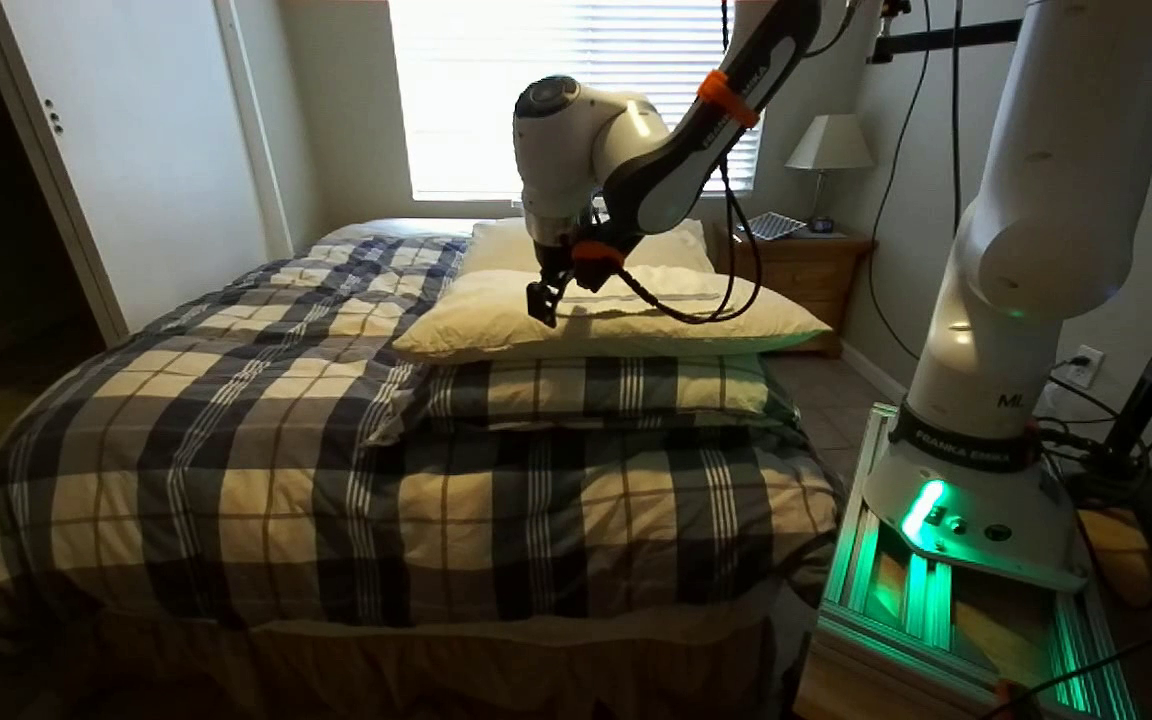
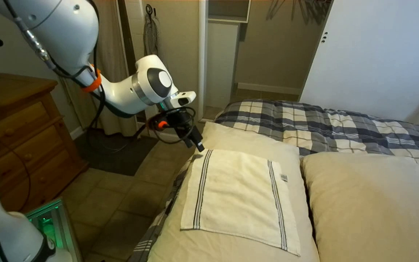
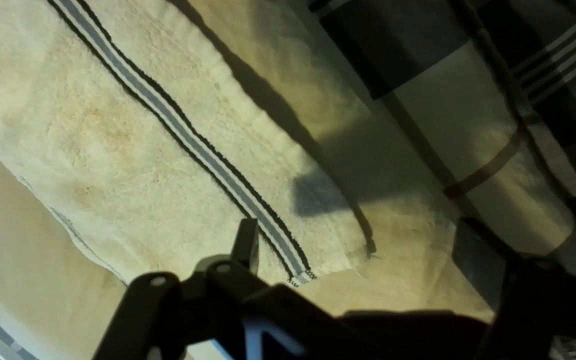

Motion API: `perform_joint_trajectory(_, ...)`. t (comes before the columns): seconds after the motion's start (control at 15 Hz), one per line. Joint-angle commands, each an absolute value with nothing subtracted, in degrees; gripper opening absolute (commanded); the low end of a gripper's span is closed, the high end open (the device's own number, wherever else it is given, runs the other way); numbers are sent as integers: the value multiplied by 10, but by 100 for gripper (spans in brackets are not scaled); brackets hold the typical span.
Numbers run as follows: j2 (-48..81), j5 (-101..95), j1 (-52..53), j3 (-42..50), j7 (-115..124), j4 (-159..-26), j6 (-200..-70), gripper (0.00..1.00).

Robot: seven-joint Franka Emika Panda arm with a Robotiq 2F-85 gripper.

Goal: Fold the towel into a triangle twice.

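The towel (image 2: pixel 238 196) is a cream cloth with dark and grey stripes near two edges. It lies flat and unfolded on a cream pillow (image 2: pixel 246 139). In an exterior view it is seen almost edge-on on the pillow top (image 1: pixel 656 303). My gripper (image 2: pixel 195 146) hovers near one towel corner, by the pillow's edge; it also shows in an exterior view (image 1: pixel 542 303). In the wrist view the gripper (image 3: pixel 360 240) is open and empty, its fingers wide apart. The towel corner (image 3: pixel 338 250) with a stripe end lies between and beyond the fingers.
The pillow lies on a plaid-covered pillow (image 1: pixel 596 388) on the plaid bed (image 1: pixel 316 480). Another cream pillow (image 2: pixel 369 203) lies beside it. A nightstand (image 1: pixel 806 270) with a lamp (image 1: pixel 829 143) stands behind. A wooden dresser (image 2: pixel 27 134) stands near the arm. Loose cables hang round the wrist.
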State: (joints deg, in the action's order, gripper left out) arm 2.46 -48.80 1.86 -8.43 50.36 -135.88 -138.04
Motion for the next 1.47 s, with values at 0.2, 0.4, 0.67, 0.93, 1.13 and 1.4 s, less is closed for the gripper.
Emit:
perform_joint_trajectory(0.2,61,-558,37,-49,586,-1329,-1409,69)
perform_joint_trajectory(0.4,67,-575,41,-44,605,-1325,-1411,45)
perform_joint_trajectory(0.67,67,-585,45,-42,614,-1323,-1405,19)
perform_joint_trajectory(0.93,41,-594,45,-38,605,-1337,-1378,0)
perform_joint_trajectory(1.13,12,-611,36,-28,596,-1348,-1363,2)
perform_joint_trajectory(1.4,-23,-633,24,-14,595,-1360,-1346,2)
